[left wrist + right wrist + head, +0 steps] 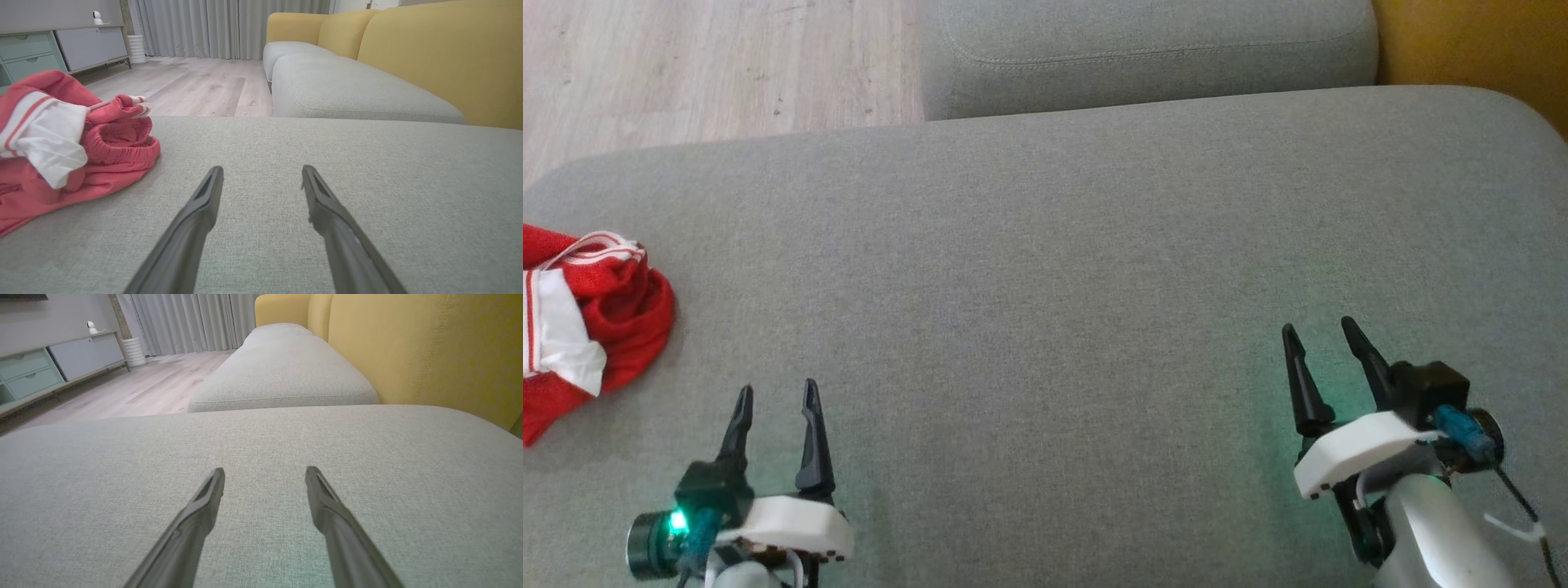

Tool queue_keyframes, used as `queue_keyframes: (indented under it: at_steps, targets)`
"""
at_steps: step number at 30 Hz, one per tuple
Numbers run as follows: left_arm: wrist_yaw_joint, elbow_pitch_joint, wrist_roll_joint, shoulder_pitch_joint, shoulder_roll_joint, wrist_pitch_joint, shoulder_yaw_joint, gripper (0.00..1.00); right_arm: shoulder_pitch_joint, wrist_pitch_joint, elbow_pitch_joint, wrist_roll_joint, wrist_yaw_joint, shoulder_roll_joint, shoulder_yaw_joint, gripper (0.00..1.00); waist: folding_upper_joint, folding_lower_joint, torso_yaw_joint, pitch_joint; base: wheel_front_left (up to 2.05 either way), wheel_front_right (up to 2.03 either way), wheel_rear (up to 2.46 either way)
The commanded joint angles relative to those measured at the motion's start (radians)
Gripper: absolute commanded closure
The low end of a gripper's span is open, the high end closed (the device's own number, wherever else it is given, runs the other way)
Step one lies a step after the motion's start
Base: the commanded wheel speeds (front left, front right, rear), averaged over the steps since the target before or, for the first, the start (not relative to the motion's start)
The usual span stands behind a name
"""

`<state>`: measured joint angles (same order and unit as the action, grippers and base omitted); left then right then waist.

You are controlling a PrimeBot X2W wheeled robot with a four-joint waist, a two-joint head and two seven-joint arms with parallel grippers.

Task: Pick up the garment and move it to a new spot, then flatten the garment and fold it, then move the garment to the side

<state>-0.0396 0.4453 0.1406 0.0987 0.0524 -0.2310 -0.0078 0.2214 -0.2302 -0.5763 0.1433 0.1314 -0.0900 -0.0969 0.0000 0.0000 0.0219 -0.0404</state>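
Red with white panels, the garment (pixel 613 310) lies bunched at the left edge of the frame on the grey sofa cushion (pixel 1045 269), partly cut off from view. The left tool (pixel 776 390), at the lower left, and the right tool (pixel 1319 327), at the lower right, both stand wide open and empty. A pinch into that heap may catch only one loose layer, which could slip free, or it may snag the soft upholstery beneath.
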Motion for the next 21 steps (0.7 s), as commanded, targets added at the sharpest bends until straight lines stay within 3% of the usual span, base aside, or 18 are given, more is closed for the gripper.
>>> queue_keyframes:
  at_steps: [1, 6, 21]
  targets:
    - [0.006, -0.026, -0.036, 0.047, 0.012, -0.017, 0.03, 0.0, 0.053, -0.018, 0.02, -0.037, -0.001, 0.001, -0.026, 0.0, 0.0, 0.0, 0.0, -0.001, 0.0, 0.0, 0.0]
    - [0.009, -0.022, -0.092, 0.053, 0.009, -0.031, 0.032, 0.0, 0.062, -0.032, 0.012, -0.089, -0.001, 0.0, -0.03, 0.0, 0.0, 0.0, -0.003, -0.008, 0.0, 0.0, 0.0]
    - [0.009, -0.028, -0.09, 0.052, 0.004, -0.031, 0.053, 0.0, 0.07, -0.032, 0.019, -0.083, -0.001, -0.004, -0.052, 0.0, 0.0, 0.0, -0.044, -0.02, 0.0, 0.0, 0.0]
